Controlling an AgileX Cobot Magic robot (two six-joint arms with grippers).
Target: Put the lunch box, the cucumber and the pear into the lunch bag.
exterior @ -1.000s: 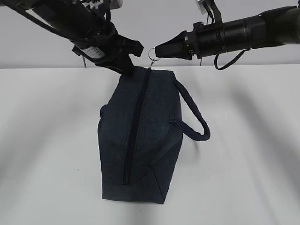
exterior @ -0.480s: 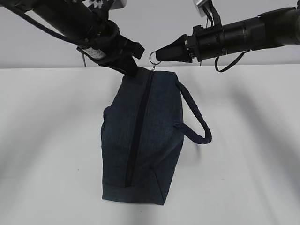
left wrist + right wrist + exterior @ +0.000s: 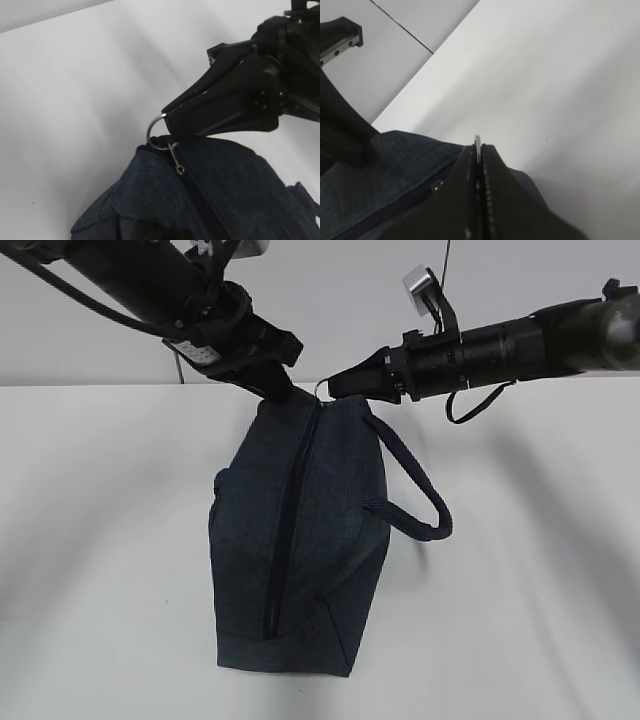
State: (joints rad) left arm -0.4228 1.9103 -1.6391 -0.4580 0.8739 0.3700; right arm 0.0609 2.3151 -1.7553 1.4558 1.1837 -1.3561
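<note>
The dark navy lunch bag [image 3: 300,540] stands on the white table with its top zipper [image 3: 285,540] running toward the camera and closed along its length. My right gripper [image 3: 335,388] is shut on the metal ring pull [image 3: 151,140] at the bag's far end; the ring's edge [image 3: 477,142] shows between the fingers. My left gripper [image 3: 275,390] pinches the bag's fabric at the far left corner, beside the ring. In the left wrist view its own jaws are hidden under the bag [image 3: 225,200]. The lunch box, the cucumber and the pear are out of view.
The bag's padded loop handle [image 3: 420,500] sticks out to the right. White table [image 3: 520,590] lies on both sides of the bag, with a grey wall [image 3: 350,300] behind. Both arms cross above the table's far edge.
The right gripper has come down with the ring pull, from above the bag's far end to level with its top edge. The left gripper and bag have hardly shifted.
</note>
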